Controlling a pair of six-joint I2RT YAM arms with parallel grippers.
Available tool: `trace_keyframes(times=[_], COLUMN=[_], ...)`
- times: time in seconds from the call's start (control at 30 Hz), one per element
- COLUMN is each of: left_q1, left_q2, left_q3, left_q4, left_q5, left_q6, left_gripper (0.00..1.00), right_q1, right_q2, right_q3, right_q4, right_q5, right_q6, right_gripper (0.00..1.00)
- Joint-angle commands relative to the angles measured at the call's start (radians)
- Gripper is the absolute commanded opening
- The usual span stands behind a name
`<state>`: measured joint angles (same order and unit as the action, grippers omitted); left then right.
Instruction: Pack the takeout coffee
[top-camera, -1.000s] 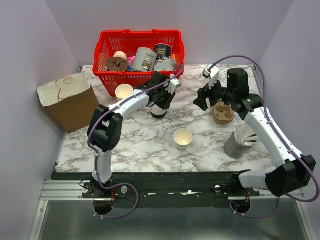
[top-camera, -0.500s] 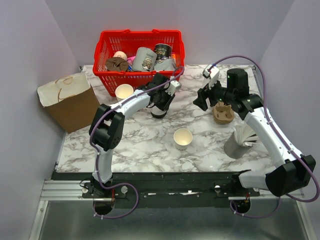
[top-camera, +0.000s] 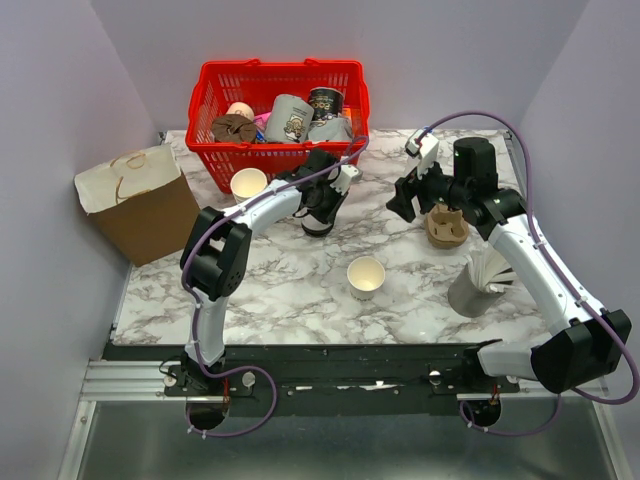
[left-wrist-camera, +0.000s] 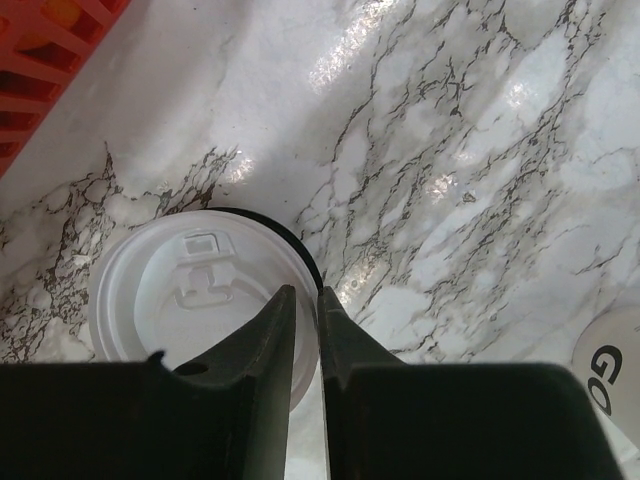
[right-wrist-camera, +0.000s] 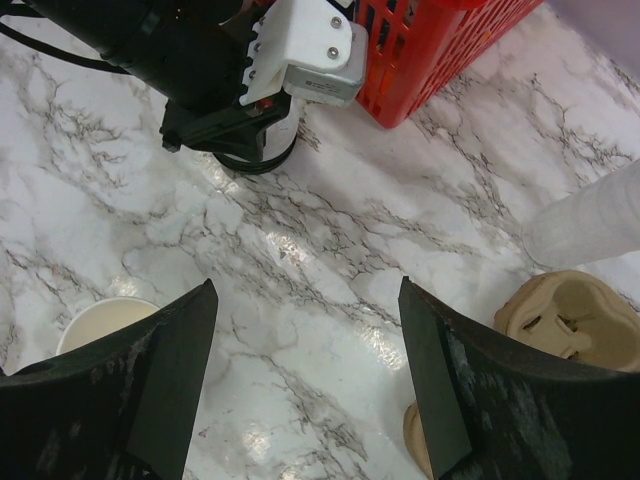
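Note:
A white round lid (left-wrist-camera: 195, 300) with a sip tab lies on the marble table, a black ring showing under its far edge. My left gripper (left-wrist-camera: 305, 292) is shut on the lid's right rim, one finger over the lid and one outside it; it also shows in the top view (top-camera: 322, 214). Two open cream paper cups stand without lids, one mid-table (top-camera: 366, 277), also in the right wrist view (right-wrist-camera: 100, 325), and one by the basket (top-camera: 248, 184). My right gripper (right-wrist-camera: 306, 283) is open and empty above bare table, right of the lid (top-camera: 405, 205).
A red basket (top-camera: 215, 160) with grey printed mugs stands at the back. A brown pulp cup carrier (top-camera: 447, 228) and a grey holder (top-camera: 470, 292) are at the right. A cardboard box (top-camera: 140, 205) sits off the left edge. A pale tapered stack (right-wrist-camera: 590, 215) stands beside the carrier.
The left arm's elbow has shifted slightly to the right; its gripper stays on the lid. The right arm has not moved.

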<state>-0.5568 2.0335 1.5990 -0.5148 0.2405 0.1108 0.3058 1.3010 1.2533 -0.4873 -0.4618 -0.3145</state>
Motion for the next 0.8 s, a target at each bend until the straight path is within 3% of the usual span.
trace_keyframes(times=[0.0,0.43,0.77], left_q1=[0.000,0.023,0.087], left_q2=[-0.021,-0.076,-0.108], left_q3=[0.039,0.055,0.138], left_q4=[-0.005,-0.036,-0.114], left_q5=[0.019,0.060,0.305], left_q6=[-0.010,-0.013,0.072], left_gripper=[0.21,0.06,0.07], right_q1=[-0.005,-0.005,-0.004], right_q2=[-0.006,0.020,0.035], right_q3=[-0.011,0.012,0.028], right_q4=[0.026,0.027,0.035], right_q5=[-0.028,-0.043,-0.057], right_q6=[0.006,0.014,0.009], right_gripper=[0.82,0.82,0.82])
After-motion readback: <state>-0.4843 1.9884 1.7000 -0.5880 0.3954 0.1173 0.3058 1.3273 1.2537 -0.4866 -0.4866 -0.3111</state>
